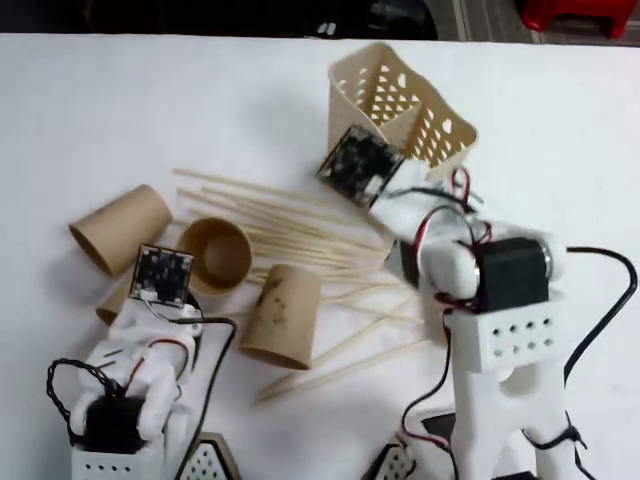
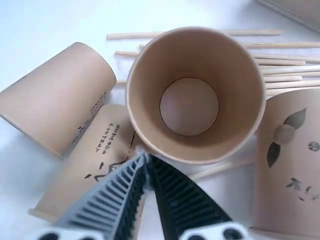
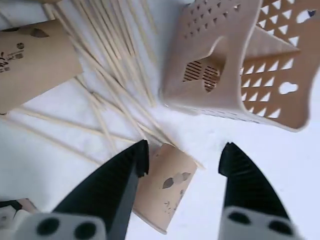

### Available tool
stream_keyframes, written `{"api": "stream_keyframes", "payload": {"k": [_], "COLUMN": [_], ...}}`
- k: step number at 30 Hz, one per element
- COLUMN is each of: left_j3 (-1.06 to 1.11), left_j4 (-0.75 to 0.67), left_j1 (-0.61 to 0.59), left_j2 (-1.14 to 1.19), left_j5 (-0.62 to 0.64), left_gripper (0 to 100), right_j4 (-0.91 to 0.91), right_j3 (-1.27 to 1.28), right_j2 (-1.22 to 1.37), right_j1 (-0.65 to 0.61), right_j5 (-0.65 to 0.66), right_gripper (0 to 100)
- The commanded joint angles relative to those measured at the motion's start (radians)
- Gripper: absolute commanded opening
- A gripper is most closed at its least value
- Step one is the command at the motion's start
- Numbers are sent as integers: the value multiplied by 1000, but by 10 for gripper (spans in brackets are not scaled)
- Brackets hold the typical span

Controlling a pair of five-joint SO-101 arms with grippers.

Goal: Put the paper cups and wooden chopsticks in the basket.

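Note:
Several brown paper cups lie among scattered wooden chopsticks (image 1: 290, 225). One cup (image 1: 215, 255) stands upright with its mouth open (image 2: 195, 95). My left gripper (image 2: 146, 161) is shut with nothing in it, tips just short of that cup's rim and above a lying cup (image 2: 95, 155). Two more cups lie on their sides, one at the left (image 1: 120, 228) and a printed one (image 1: 283, 315) in the middle. The beige perforated basket (image 1: 400, 100) stands at the back. My right gripper (image 3: 185, 155) is open beside the basket (image 3: 215, 60), with a small lying cup (image 3: 167, 187) below the gap.
The white table (image 1: 100, 110) has free room at the left back and far right. Chopsticks (image 3: 110, 60) fan out between the basket and the cups. The right arm's body (image 1: 500, 310) and cables stand over the right front.

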Motion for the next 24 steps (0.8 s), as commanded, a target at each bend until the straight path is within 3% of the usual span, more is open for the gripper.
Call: {"api": "stream_keyframes", "payload": {"k": [1,5,11,19,24], "left_j3": [-23,-51,-66,-69,-77], "left_j4": [-28,-21,-21,-26,-25], "left_j1": [-7,-64,-147,-176,-176], "left_j2": [-1,-1,-1,-1,-1], "left_j5": [-14,-9,-5,-5,-5], "left_gripper": [27,26,26,24,24], "right_j4": [-12,-114,-406,-694,-817], "right_j3": [63,163,267,388,387], "right_j2": [-44,-47,-45,22,194], "right_j1": [-68,-216,-380,-568,-595], "right_j5": [-83,-250,-525,-549,-549], "right_gripper": [234,234,236,236,236]}}
